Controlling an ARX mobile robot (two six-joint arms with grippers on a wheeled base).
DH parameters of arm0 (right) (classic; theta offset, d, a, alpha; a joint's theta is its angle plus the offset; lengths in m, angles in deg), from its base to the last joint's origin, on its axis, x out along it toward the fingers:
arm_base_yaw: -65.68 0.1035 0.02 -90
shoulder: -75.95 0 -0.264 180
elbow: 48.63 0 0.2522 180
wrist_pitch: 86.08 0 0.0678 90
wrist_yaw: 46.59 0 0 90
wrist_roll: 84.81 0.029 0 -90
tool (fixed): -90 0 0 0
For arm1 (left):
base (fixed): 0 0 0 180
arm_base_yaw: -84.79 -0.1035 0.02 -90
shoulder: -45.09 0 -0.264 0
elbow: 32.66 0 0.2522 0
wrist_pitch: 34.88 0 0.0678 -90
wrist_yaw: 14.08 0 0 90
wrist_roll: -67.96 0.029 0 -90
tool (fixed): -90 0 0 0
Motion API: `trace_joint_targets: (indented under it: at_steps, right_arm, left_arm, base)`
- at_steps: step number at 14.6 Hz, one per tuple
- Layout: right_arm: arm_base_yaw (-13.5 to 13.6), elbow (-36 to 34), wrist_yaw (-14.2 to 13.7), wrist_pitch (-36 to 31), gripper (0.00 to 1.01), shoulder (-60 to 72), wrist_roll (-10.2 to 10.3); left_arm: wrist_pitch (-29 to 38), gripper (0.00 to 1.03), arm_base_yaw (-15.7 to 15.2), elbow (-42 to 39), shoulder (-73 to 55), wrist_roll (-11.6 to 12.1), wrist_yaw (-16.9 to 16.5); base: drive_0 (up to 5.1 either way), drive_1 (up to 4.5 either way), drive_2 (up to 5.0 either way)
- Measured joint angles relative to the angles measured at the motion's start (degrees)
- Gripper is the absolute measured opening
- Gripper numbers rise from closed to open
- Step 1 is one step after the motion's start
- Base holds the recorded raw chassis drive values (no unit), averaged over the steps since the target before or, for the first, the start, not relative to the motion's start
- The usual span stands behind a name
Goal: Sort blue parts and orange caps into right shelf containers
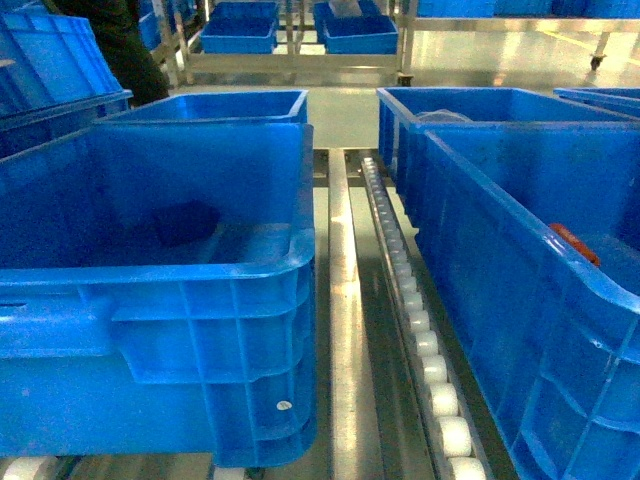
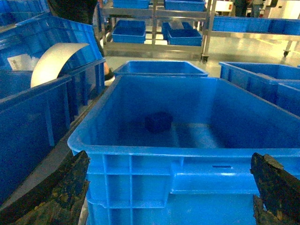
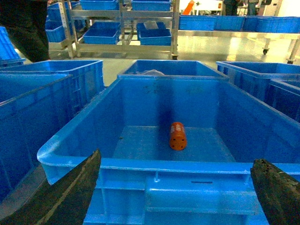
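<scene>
worn fingers of both grippers, the left gripper (image 2: pixel 171 197) and right gripper (image 3: pixel 176 192), stand wide apart and hold nothing. beyond, on the roller shelf (image 1: pixel 420 340), a dark blue part (image 2: pixel 158 122) lies in the left crate (image 2: pixel 140 150) and an orange cap (image 3: pixel 177 136) in the right crate (image 3: pixel 140 164), apparently sorted by colour.

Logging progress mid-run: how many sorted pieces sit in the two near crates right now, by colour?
Blue parts: 1, a dark blue part in the left crate.
Orange caps: 1, an orange cap lying in the right crate.
Total: 2.
</scene>
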Motion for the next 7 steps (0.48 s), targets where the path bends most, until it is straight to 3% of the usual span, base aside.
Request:
trace_joint_targets:
  at_steps: [7]
  right_arm:
    - [0.0,0.0,0.0,0.0,0.98,0.0,0.0]
  left_arm:
    - [0.0,0.98,0.0,0.0,0.0,0.0,0.0]
  base:
    - [0.0,0.0,0.0]
